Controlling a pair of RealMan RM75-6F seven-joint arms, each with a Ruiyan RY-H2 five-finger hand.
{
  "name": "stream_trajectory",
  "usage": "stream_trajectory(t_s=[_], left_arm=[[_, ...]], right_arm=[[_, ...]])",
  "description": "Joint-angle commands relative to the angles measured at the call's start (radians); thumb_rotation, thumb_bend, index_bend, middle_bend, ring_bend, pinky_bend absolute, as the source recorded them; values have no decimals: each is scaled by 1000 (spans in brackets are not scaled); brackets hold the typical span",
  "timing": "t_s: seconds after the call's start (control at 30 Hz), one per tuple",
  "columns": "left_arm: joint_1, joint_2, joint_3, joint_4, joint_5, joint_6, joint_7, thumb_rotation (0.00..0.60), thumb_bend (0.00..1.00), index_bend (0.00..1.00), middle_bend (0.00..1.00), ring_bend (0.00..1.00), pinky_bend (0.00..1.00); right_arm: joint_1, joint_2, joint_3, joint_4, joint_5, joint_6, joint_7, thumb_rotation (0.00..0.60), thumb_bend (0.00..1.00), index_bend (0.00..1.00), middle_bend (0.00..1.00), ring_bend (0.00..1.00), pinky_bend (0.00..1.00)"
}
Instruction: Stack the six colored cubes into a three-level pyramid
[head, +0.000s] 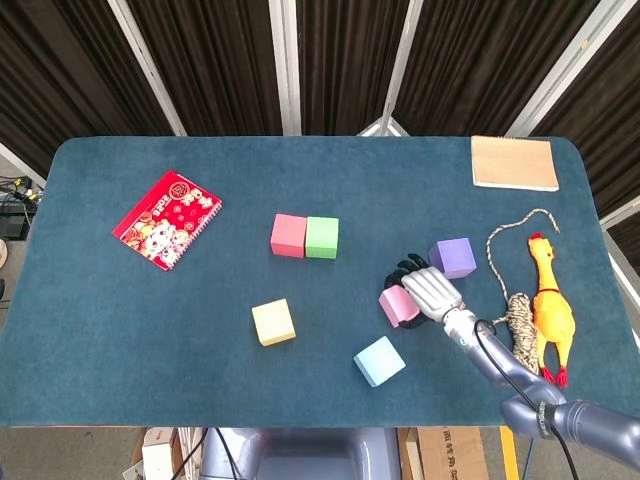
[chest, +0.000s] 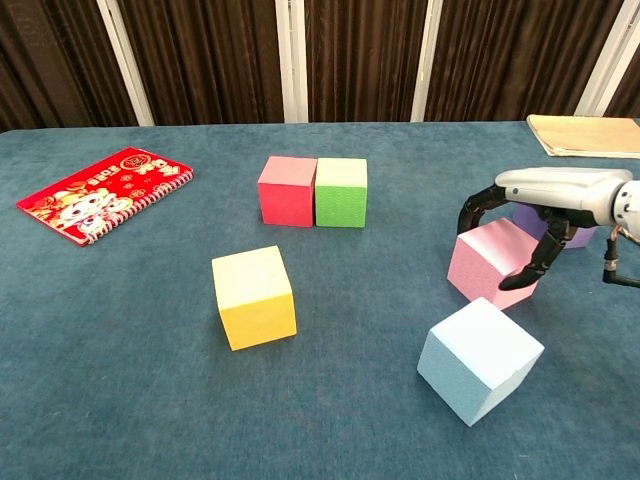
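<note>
My right hand (head: 430, 289) (chest: 545, 187) arches over the light pink cube (head: 398, 307) (chest: 485, 258), which sits on the table. Its fingers curl down the cube's far left edge and the thumb presses the near right face. Just behind the hand is a purple cube (head: 452, 256) (chest: 578, 236), partly hidden by it. In front of the pink cube lies a light blue cube (head: 379, 361) (chest: 480, 360). A red cube (head: 288, 235) (chest: 287, 190) and a green cube (head: 322, 237) (chest: 341, 192) stand side by side mid-table. The yellow cube (head: 273, 322) (chest: 254, 297) stands alone nearer the front. My left hand is out of sight.
A red notebook (head: 167, 219) (chest: 100, 193) lies at the left. A tan notebook (head: 514, 162) (chest: 585, 135) is at the far right corner. A rope (head: 515, 300) and a yellow rubber chicken (head: 550, 305) lie right of my right arm.
</note>
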Motion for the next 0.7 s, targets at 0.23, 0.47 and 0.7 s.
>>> stream_trajectory(t_s=[0.23,0.47,0.7], left_arm=[[1,-5,-7,2,-1,-10,7,600,316,142,121,6,0],[1,-8,-8,1,6,-16,11,600,316,142,120,6,0],[2,-10,-10,-2,12,-17,11,600,316,143,119,6,0]], right_arm=[[7,20,-14,-2,-6,-16,32,600,292,355,338,158,0],[18,58,-28,-25,-9,-35,5,600,291,315,307,134,0],[24,64,-40,-30,11,-42,-48,600,292,311,301,131,0]])
